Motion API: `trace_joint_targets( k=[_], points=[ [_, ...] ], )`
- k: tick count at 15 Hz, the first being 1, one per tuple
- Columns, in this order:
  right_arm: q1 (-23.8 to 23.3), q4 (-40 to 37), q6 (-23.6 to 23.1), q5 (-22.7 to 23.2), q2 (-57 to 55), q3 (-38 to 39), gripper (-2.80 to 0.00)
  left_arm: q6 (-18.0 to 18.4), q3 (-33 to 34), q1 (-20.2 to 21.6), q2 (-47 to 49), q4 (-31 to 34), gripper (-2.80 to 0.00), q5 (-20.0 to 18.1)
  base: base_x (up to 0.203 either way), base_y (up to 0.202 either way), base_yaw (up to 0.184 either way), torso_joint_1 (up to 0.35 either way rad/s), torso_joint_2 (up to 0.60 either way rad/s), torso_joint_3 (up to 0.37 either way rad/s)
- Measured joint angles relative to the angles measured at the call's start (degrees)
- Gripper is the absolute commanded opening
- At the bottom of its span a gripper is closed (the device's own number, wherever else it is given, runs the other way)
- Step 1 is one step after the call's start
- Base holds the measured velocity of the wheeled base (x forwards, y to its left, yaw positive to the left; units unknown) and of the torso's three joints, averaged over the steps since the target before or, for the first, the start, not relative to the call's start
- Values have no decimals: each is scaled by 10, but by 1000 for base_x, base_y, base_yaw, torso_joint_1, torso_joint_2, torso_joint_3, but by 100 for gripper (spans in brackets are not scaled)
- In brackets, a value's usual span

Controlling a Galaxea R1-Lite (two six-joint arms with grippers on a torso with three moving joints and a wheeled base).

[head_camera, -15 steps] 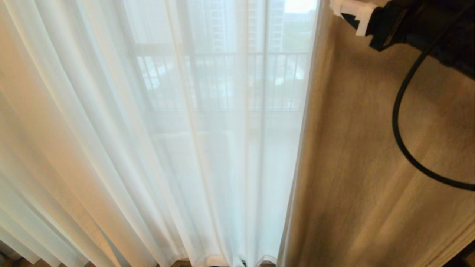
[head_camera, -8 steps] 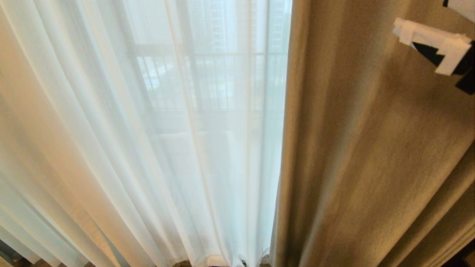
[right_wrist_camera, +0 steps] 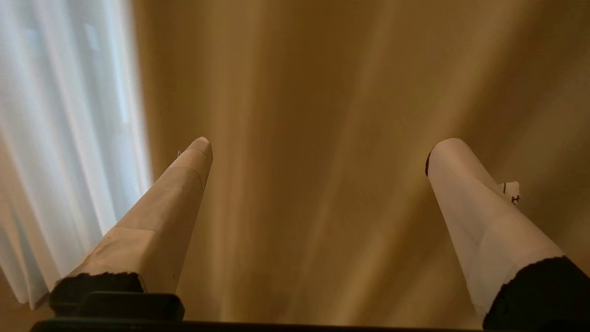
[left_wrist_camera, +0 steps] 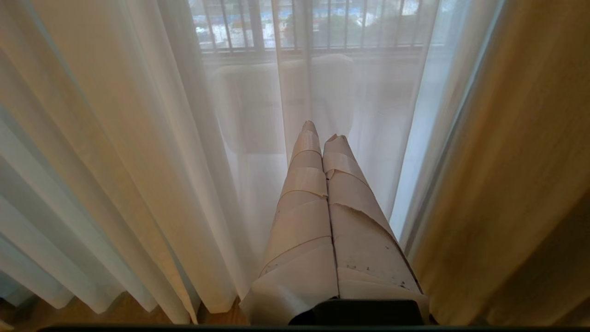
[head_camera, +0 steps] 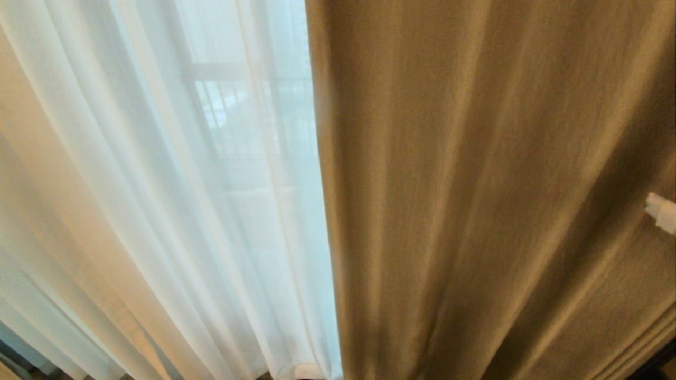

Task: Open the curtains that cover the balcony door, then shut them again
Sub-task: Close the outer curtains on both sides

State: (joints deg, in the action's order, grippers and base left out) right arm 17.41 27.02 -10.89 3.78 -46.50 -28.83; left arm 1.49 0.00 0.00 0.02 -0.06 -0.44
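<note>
**Closing the drape over the sheer.**
Your right gripper (right_wrist_camera: pixel 318 143), fingers spread and empty, faces the beige drape (head_camera: pixel 475 184), which covers the right half beside the white sheer (head_camera: pixel 174 211); clamp its leading edge, probably leftward, and draw steadily. Left gripper (left_wrist_camera: pixel 322 131) rests shut.

Right claw (right_wrist_camera: pixel 318 143) spread wide, empty; left claw (left_wrist_camera: pixel 322 131) pressed shut.

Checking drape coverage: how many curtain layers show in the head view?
2: a white sheer on the left and an opaque beige drape covering the centre and right. More panels may lie outside the frame.
</note>
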Motion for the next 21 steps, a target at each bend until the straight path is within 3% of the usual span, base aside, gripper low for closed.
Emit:
trace_joint_targets(
  k=[1,9,16,21],
  points=[
    [-15,-4,8,-1,15,22,-280,0,0,0,0,0,-280,0,0,0,0,0,0,0],
    [-55,-9,13,-30,92,113,-280,0,0,0,0,0,-280,0,0,0,0,0,0,0],
    [-119,3,23,-27,181,262,-280,0,0,0,0,0,-280,0,0,0,0,0,0,0],
    [-136,-120,61,-27,273,287,-280,0,0,0,0,0,-280,0,0,0,0,0,0,0]
  ],
)
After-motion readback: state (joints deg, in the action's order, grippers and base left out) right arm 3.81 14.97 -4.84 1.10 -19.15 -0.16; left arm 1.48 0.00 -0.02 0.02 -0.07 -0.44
